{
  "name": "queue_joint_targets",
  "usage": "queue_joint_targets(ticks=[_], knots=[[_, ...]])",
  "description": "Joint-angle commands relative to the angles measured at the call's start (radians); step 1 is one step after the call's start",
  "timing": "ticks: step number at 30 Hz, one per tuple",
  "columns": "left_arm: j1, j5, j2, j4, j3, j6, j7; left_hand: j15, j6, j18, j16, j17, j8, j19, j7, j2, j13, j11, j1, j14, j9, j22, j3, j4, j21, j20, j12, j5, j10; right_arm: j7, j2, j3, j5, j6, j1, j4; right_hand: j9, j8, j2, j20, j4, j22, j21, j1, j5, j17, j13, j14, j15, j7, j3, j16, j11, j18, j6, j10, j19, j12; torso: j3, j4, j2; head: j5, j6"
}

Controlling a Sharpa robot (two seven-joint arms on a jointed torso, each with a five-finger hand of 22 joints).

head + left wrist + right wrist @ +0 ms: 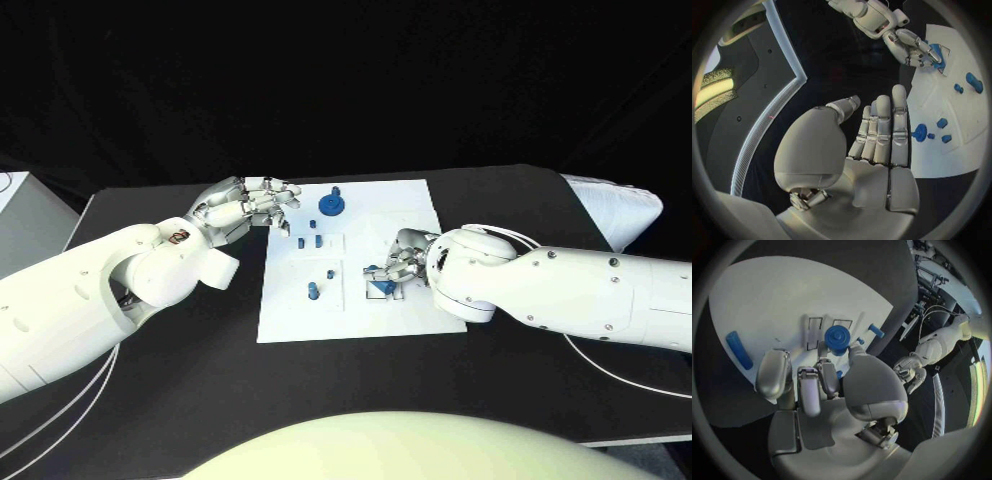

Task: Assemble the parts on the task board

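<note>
The white task board [353, 310] lies in the middle of the black table. A round blue part [332, 205] stands near its far edge, with small blue pegs [310, 240] beside it and a blue piece [313, 291] nearer me. My right hand [405, 260] hovers over the board's right half, fingers curled in around a blue part [936, 52] beside a blue triangular piece [382, 288]. A bit of blue [839, 374] shows between those fingers [807, 385]. My left hand [248, 205] hovers at the board's far left corner, fingers [882, 125] stretched out and holding nothing.
A long blue piece [739, 350] lies apart on the board [767, 295]. A white box [22, 215] stands at the table's left edge and a white padded object [620, 205] at the far right. Bare black table [433, 385] lies in front of the board.
</note>
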Motion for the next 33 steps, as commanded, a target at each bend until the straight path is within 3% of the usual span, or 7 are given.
queue_joint_targets(ticks=[1, 6, 9, 12, 15, 33], knots=[[-0.001, 0.007, 0.002, 0.001, 0.000, 0.017, 0.005, 0.000, -0.003, 0.005, -0.006, 0.001, 0.003, 0.007, 0.007, 0.002, -0.002, 0.005, -0.003, -0.004, -0.002, -0.001, -0.004, 0.004, -0.007, 0.001, -0.006, 0.002, 0.004, -0.005, 0.000, 0.000, -0.022, -0.017, -0.001, 0.005, 0.001, -0.001, 0.003, -0.004, -0.003, 0.067, 0.003, 0.001, 0.007, 0.197, 0.043, 0.087, -0.003, 0.001, -0.001, -0.002, -0.003, -0.009, 0.009, 0.004, 0.032, 0.002, 0.0003, -0.0003, 0.000, -0.001, 0.000], [-0.001, 0.007, 0.002, 0.001, 0.000, 0.017, 0.005, 0.000, -0.003, 0.005, -0.006, 0.001, 0.003, 0.007, 0.007, 0.002, -0.002, 0.005, -0.003, -0.004, -0.002, -0.001, -0.004, 0.004, -0.007, 0.001, -0.006, 0.002, 0.004, -0.002, -0.002, 0.000, -0.025, -0.024, -0.001, 0.013, 0.006, 0.004, -0.005, -0.006, -0.002, 0.069, 0.006, -0.012, 0.000, 0.199, 0.046, 0.087, -0.005, -0.003, -0.017, -0.001, -0.006, -0.010, 0.022, 0.007, 0.034, 0.005, 0.0006, 0.0002, 0.000, 0.000, 0.000], [-0.001, 0.007, 0.002, 0.000, 0.000, 0.017, 0.004, 0.000, -0.004, 0.006, -0.006, 0.002, 0.003, 0.008, 0.007, 0.003, -0.003, 0.005, -0.003, -0.003, -0.003, -0.002, -0.004, 0.006, -0.009, 0.002, -0.006, 0.003, 0.003, -0.001, -0.005, 0.000, -0.036, -0.029, -0.001, 0.019, 0.010, 0.012, 0.006, -0.008, -0.002, 0.073, 0.014, -0.019, 0.003, 0.201, 0.052, 0.088, -0.008, -0.008, -0.022, 0.000, -0.010, -0.011, 0.035, 0.014, 0.036, 0.012, 0.0007, 0.0004, 0.000, -0.001, 0.000], [-0.001, 0.007, 0.001, 0.000, 0.000, 0.017, 0.004, 0.000, -0.004, 0.006, -0.006, 0.002, 0.003, 0.008, 0.007, 0.003, -0.003, 0.005, -0.003, -0.003, -0.003, -0.003, -0.004, 0.006, -0.009, 0.002, -0.006, 0.003, 0.003, -0.001, -0.011, 0.000, -0.052, -0.030, -0.001, 0.027, 0.015, 0.019, 0.032, -0.012, -0.003, 0.078, 0.020, -0.010, 0.034, 0.202, 0.061, 0.088, -0.013, -0.015, -0.015, 0.001, -0.016, -0.012, 0.047, 0.023, 0.038, 0.022, 0.0001, -0.0003, 0.000, 0.001, 0.000], [-0.001, 0.007, 0.001, 0.000, 0.000, 0.017, 0.004, 0.000, -0.004, 0.006, -0.006, 0.002, 0.003, 0.008, 0.007, 0.003, -0.003, 0.005, -0.003, -0.003, -0.003, -0.003, -0.004, 0.006, -0.009, 0.002, -0.006, 0.003, 0.003, -0.002, -0.017, 0.000, -0.063, -0.026, -0.002, 0.034, 0.017, 0.023, 0.035, -0.015, -0.004, 0.082, 0.026, 0.015, 0.097, 0.204, 0.071, 0.088, -0.017, -0.020, -0.008, 0.002, -0.021, -0.013, 0.051, 0.032, 0.040, 0.032, 0.0000, -0.0008, 0.000, 0.001, 0.000], [-0.001, 0.007, -0.001, 0.000, 0.000, 0.017, 0.003, 0.000, -0.004, 0.006, -0.006, 0.002, 0.003, 0.008, 0.007, 0.003, -0.003, 0.005, -0.003, -0.003, -0.003, -0.003, -0.004, 0.006, -0.009, 0.002, -0.006, 0.003, 0.003, -0.007, -0.019, 0.000, -0.092, 0.027, -0.002, 0.027, 0.012, 0.026, 0.041, -0.017, -0.003, 0.092, 0.049, 0.017, 0.105, 0.215, 0.080, 0.091, -0.019, -0.024, -0.005, 0.009, -0.024, -0.017, 0.061, 0.041, 0.044, 0.042, 0.0003, -0.0009, 0.000, -0.002, 0.000]])
